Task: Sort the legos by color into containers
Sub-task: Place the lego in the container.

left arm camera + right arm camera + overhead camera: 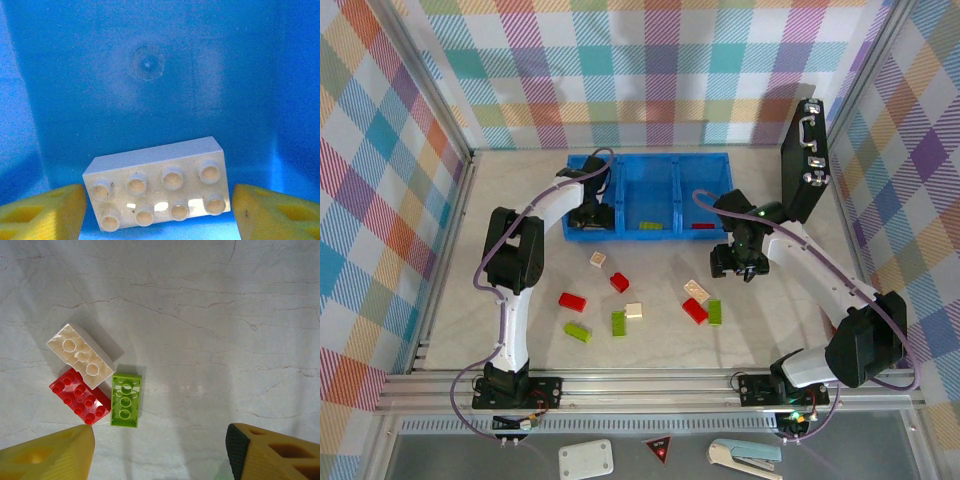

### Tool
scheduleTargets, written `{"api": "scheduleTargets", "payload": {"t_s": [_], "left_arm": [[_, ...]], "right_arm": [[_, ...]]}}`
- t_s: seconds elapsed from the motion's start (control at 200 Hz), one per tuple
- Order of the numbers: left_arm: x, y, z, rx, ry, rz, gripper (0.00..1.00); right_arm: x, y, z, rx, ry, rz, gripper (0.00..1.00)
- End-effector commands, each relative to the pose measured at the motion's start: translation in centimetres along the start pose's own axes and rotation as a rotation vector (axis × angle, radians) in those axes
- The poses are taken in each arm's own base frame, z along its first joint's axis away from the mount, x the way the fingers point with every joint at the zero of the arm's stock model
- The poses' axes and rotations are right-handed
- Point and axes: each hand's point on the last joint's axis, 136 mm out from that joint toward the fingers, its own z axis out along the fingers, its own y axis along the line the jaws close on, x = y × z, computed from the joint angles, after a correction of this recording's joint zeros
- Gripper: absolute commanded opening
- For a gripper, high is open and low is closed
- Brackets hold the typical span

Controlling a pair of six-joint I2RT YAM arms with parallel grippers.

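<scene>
Biggest thing first: a pale marble-look table with plaid walls around it. At the back sits the blue bin, three compartments side by side. A black briefcase stands upright near the bin's right end.

The left arm reaches into the bin's left compartment. The left gripper is down in there with its yellow fingers spread. A cream brick lies between them, studs toward the camera. A sliver of blue shows at the right finger, so it doesn't look pinched.

The right arm bends over the right half of the table. The right gripper hovers above bare tabletop, jaws wide apart with nothing between them.

In the bin, a green brick sits in the middle compartment and a red brick in the right one.

The rest of the legos are loose on the table. Just beside the right gripper there's a little cluster. A cream lego touches a red lego, and a green lego is right up against the red one. Further left there are six more, mostly apart: two cream, two red, two green.
</scene>
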Motion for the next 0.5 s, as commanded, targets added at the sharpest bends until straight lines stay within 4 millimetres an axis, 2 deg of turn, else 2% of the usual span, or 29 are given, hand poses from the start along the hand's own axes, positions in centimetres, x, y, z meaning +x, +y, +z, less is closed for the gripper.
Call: {"api": "scheduleTargets", "payload": {"t_s": [0.0,0.3,0.495], "left_arm": [[-0.5,0.5,-3.9,0.010,-0.039,0.013,0.76],[-0.6,0.8,-7.9,0.019,-0.095,0.012,0.76],[0.0,1.5,-10.4,0.008,-0.125,0.018,0.76]], "right_arm": [[0.3,0.5,-0.3,-0.020,0.005,0.005,0.71],[0.2,1.2,0.5,-0.031,0.020,-0.006,0.71],[0.6,1.9,1.6,-0.048,0.041,0.001,0.71]]}}
